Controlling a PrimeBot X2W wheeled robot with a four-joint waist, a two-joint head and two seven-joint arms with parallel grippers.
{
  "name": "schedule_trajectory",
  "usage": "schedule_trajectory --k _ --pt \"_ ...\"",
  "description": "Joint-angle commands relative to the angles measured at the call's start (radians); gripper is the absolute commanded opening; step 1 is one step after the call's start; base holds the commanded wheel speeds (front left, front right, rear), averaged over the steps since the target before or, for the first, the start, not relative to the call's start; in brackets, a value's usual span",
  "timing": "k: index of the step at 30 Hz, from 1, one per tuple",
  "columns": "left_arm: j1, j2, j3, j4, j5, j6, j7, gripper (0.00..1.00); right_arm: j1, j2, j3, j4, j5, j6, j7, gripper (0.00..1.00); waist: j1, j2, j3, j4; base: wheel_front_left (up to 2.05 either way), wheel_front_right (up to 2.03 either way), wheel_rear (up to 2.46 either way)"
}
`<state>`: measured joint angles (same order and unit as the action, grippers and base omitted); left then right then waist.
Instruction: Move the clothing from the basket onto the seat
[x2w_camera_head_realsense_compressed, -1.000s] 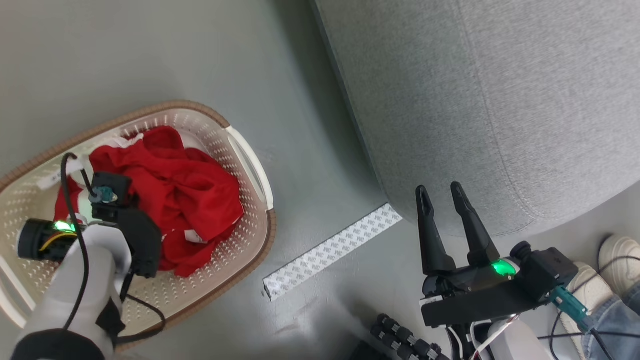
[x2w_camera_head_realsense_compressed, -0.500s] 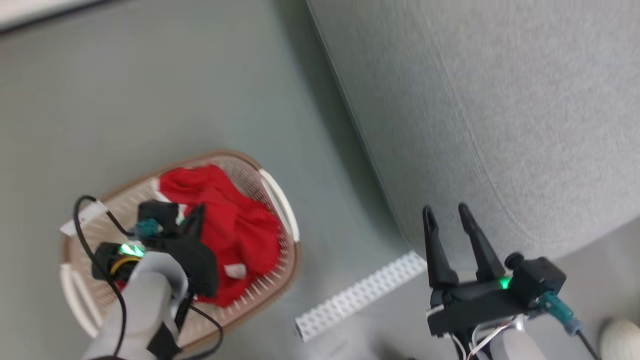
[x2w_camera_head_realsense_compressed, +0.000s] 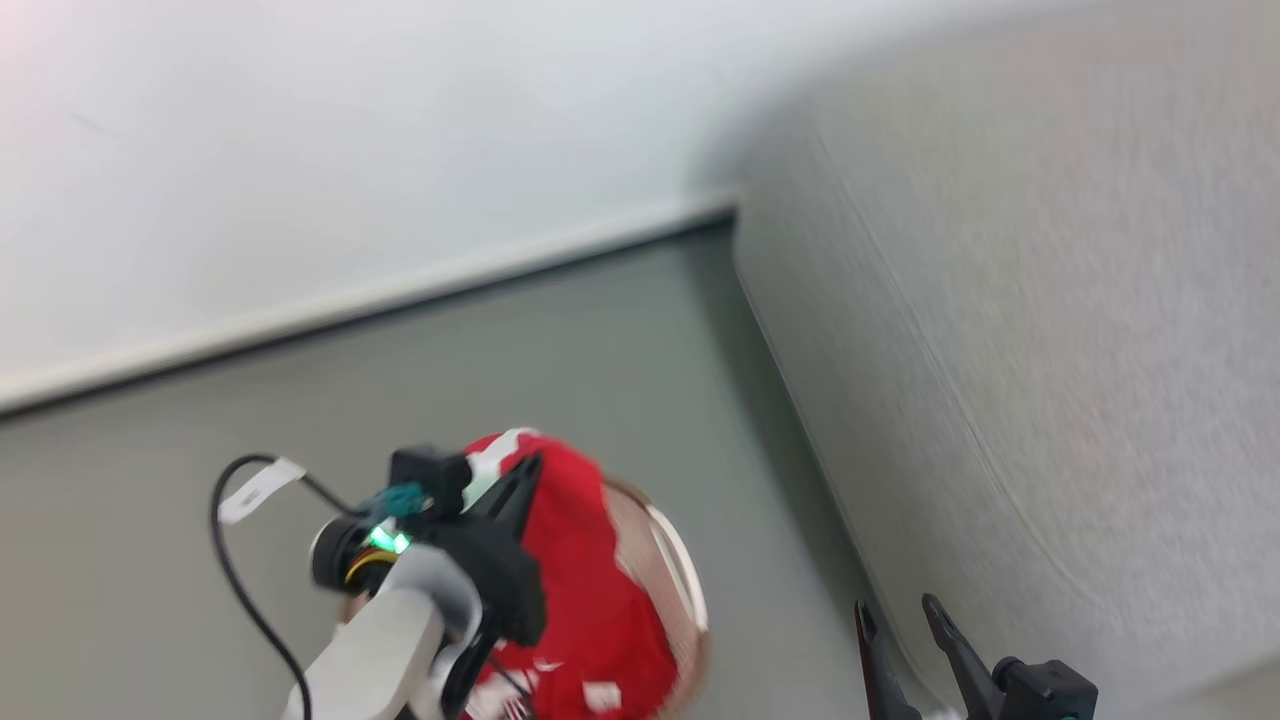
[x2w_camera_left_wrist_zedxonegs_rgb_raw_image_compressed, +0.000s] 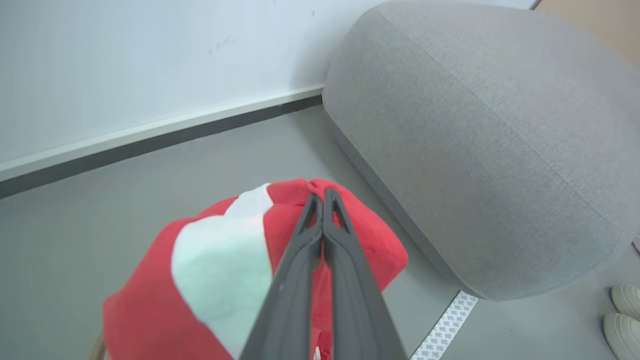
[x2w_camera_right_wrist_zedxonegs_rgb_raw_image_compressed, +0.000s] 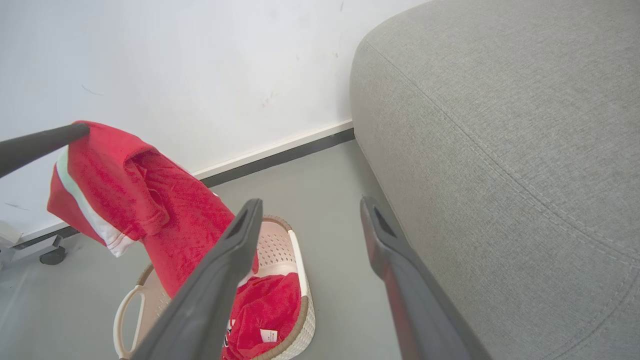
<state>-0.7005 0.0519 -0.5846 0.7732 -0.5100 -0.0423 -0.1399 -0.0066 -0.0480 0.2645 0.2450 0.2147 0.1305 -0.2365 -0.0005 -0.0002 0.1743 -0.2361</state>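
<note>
Grey floor (x2w_camera_left_wrist_zedxonegs_rgb_raw_image_compressed: 100, 225) | white wall (x2w_camera_left_wrist_zedxonegs_rgb_raw_image_compressed: 125, 75) | seat (x2w_camera_left_wrist_zedxonegs_rgb_raw_image_compressed: 475, 150) near basket (x2w_camera_right_wrist_zedxonegs_rgb_raw_image_compressed: 280, 247) | left jaws pinching clothing (x2w_camera_left_wrist_zedxonegs_rgb_raw_image_compressed: 140, 320)

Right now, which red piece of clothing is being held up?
The white-striped garment pinched in the left gripper; the other garment lies in the basket.

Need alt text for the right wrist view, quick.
A red garment hangs from the left gripper above the cream laundry basket, which holds more red clothing. The grey seat lies right of it; the right gripper has jaws apart.
</note>
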Motion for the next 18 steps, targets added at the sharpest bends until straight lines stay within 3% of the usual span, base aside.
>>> schedule_trajectory --k 1,5,18 --pt "-0.005 -0.002 -0.013 -0.013 -0.008 0.009 0.004 0.0 0.016 -0.004 -0.001 -0.004 -0.001 0.001 0.003 1.0 0.0005 0.0002 -0.214 0.16 0.0 0.0 0.0" --pt "-0.041 -0.001 -0.049 -0.062 -0.046 0.04 0.021 0.0 0.029 -0.004 -0.002 -0.019 0.005 0.001 0.012 1.0 0.0005 0.0002 -0.251 0.177 0.0 0.0 0.0" --pt "-0.14 -0.002 -0.173 -0.166 -0.132 0.071 0.027 0.0 -0.002 -0.003 0.009 -0.038 -0.021 0.001 0.05 1.0 0.0005 0.0002 -0.295 0.21 0.0 0.0 0.0"
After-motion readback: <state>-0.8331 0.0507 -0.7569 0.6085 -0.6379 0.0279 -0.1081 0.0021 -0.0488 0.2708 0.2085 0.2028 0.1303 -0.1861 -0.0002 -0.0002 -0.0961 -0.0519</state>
